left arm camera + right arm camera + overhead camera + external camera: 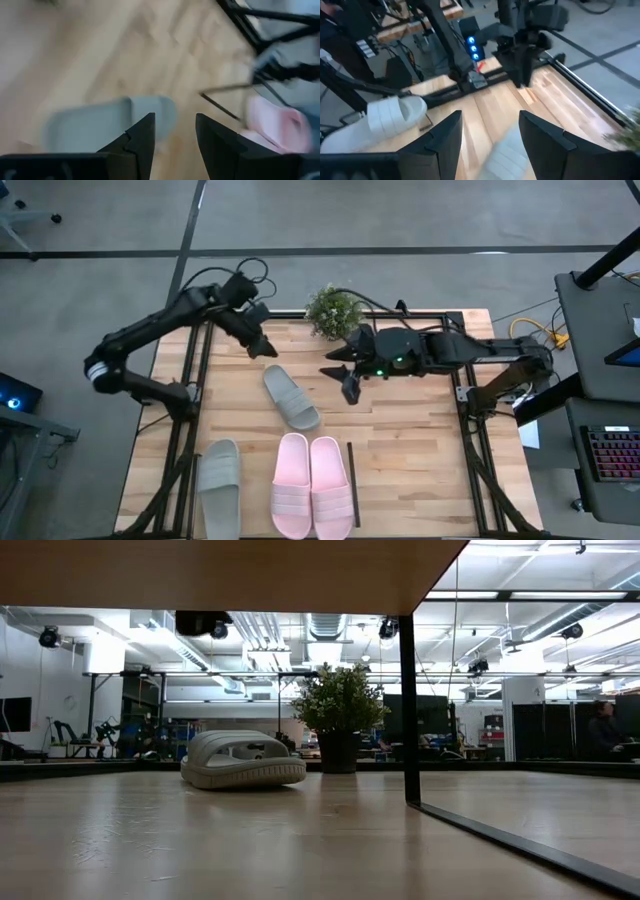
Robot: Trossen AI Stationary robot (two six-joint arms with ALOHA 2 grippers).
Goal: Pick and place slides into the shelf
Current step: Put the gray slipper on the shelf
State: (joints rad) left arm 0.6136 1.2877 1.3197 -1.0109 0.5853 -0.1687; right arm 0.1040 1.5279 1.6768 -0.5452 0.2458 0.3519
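Observation:
One grey-green slide (292, 397) lies sole-down in the middle of the table, and also shows in the low view (243, 760). A second grey-green slide (218, 480) and a pale pink pair (312, 485) lie side by side at the near edge, beside the shelf's thin black bar (352, 470). My left gripper (264, 348) hovers open just beyond the middle slide's far end, which appears past its fingers (100, 127). My right gripper (350, 387) hangs open to the right of that slide (507, 150). Neither gripper has anything between its fingers.
A small potted plant (333, 310) stands at the table's far edge, between the two arms. Black frame rails run along the table's left side (190, 430) and right side (470, 440). A black upright (408, 710) of the shelf rises under a wooden board (230, 570).

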